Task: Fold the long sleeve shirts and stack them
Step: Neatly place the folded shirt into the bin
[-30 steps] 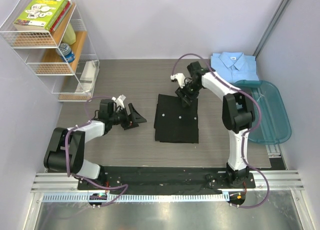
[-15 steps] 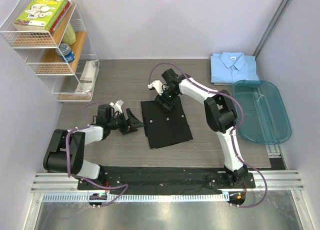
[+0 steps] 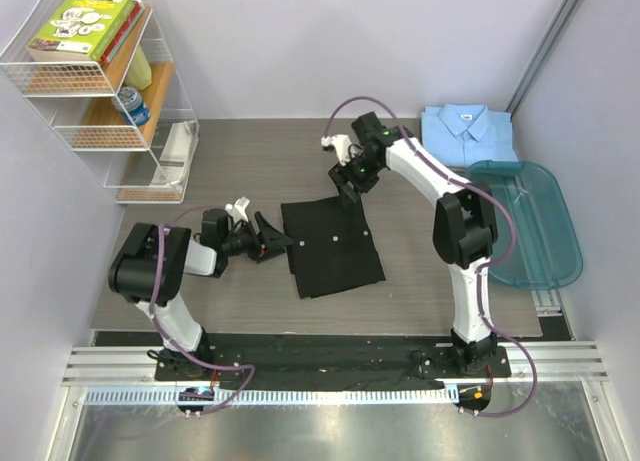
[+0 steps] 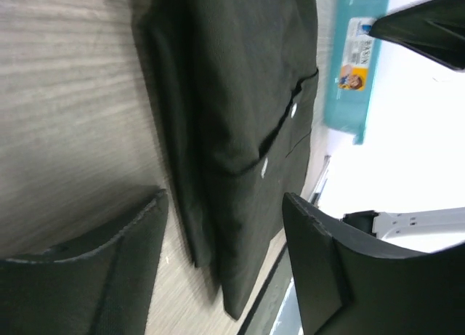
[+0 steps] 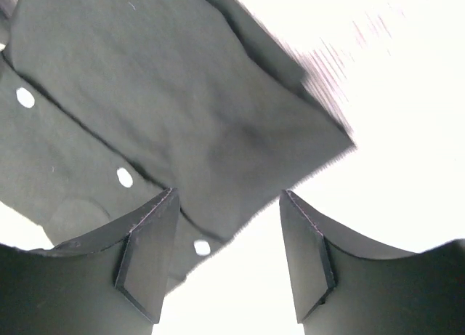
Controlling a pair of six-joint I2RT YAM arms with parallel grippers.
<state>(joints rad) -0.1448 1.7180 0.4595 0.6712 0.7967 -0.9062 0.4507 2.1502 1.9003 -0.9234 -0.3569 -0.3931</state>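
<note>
The black shirt (image 3: 332, 246) lies folded flat in the middle of the table, tilted a little. It also shows in the left wrist view (image 4: 247, 95) and in the right wrist view (image 5: 145, 110), with small pale buttons. The light blue shirt (image 3: 467, 134) lies folded at the back right. My left gripper (image 3: 272, 238) is open and empty, low at the black shirt's left edge. My right gripper (image 3: 348, 184) is open and empty, just above the black shirt's far edge.
A teal plastic tub (image 3: 530, 224) stands at the right, next to the blue shirt; it also shows in the left wrist view (image 4: 356, 59). A wire shelf (image 3: 105, 91) with books and a can stands at the back left.
My right gripper dragged the black shirt to the left, let go of it and has now lifted back toward the far right. My left gripper has moved slightly toward the shirt's left edge.
</note>
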